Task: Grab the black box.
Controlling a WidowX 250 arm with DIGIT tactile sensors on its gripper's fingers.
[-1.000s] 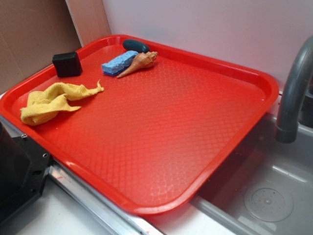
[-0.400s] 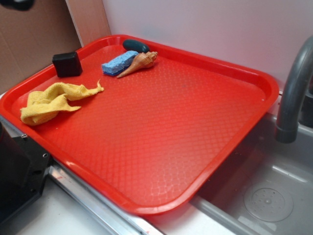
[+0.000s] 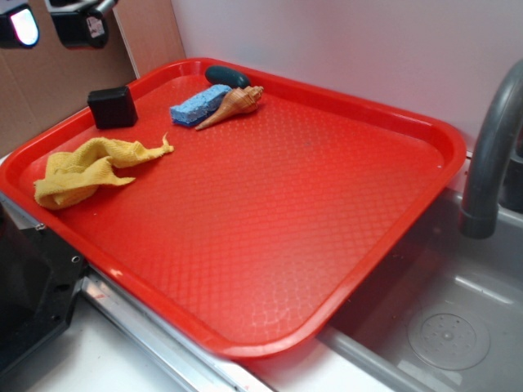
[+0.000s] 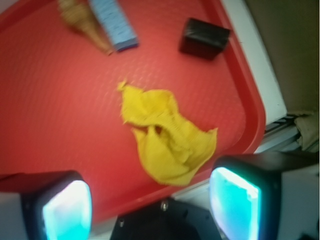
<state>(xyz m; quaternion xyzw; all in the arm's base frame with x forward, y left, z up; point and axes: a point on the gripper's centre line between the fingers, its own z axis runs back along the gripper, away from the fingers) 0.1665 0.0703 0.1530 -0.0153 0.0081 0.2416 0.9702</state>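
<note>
A WidowX gripper (image 3: 51, 24) hangs high at the upper left corner of the exterior view, above and beyond the rim of a red tray (image 3: 392, 245), its two pale-padded fingers spread wide with nothing between them; the wrist view confirms the gap, showing one glowing pad (image 4: 67, 210) at lower left and the other at lower right with open tray between. The black box (image 3: 113, 107) sits upright on the tray's left side, close against the raised rim, untouched and well below the gripper. A crumpled yellow cloth (image 3: 86, 169) lies nearer the front, apart from the box, while a blue sponge (image 3: 198, 104), a tan spiral shell (image 3: 233, 103) touching the sponge's side, and a dark teal oval object (image 3: 226, 77) cluster toward the back edge. A grey faucet (image 3: 490, 155) curves over the sink (image 3: 441, 327) at right. In the wrist view the box (image 4: 204, 38) appears near the top, ahead of the fingers rather than under them. The task looks to be in its approach stage, with no contact made. The next move seems to call for carrying the gripper across to a point directly above the box, lowering it with the fingers straddling the box's sides, and minding the tray rim just beside it before closing.
</note>
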